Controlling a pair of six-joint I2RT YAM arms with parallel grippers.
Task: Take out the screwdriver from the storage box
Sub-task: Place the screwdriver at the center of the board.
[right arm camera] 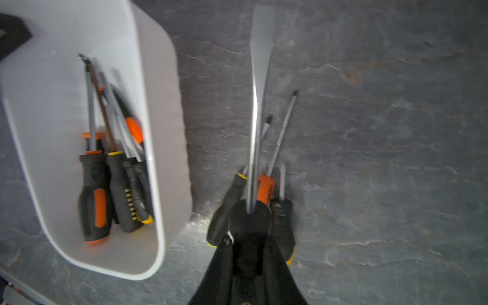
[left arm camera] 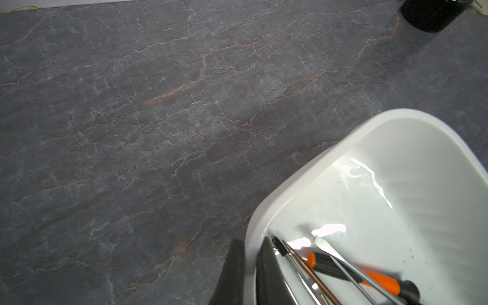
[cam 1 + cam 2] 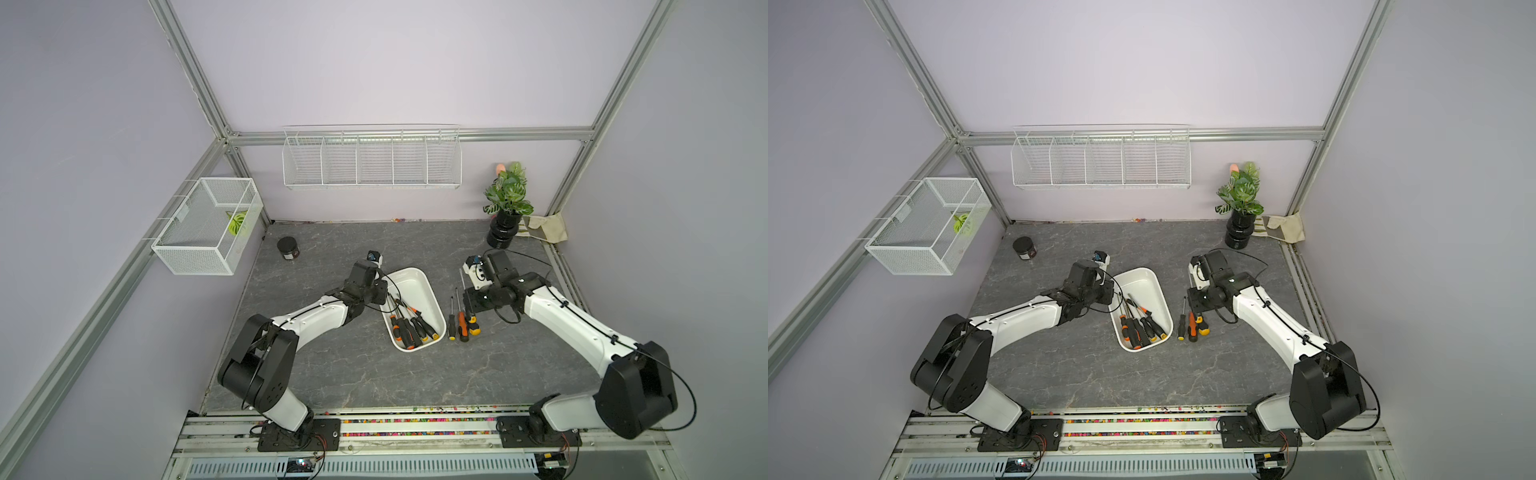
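**Flat-blade screwdriver in right claw, outside the box**

In both top views: storage box (image 3: 409, 276) (image 3: 1139, 276) on counter (image 3: 332, 374) between my arms, and three loose screwdrivers (image 3: 462, 330) just beside it.

Left wrist: my left claw (image 2: 250, 240) is clamped on the box's side wall, one finger inside, one outside.

Right wrist: my right claw (image 1: 249, 232) grips the flat-blade screwdriver (image 1: 260, 52) by its handle, outside the box, probably just above the loose ones; the view is blurry.

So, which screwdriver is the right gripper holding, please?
The long screwdriver with the broad flat blade; the three shorter screwdrivers lie loose on the table.
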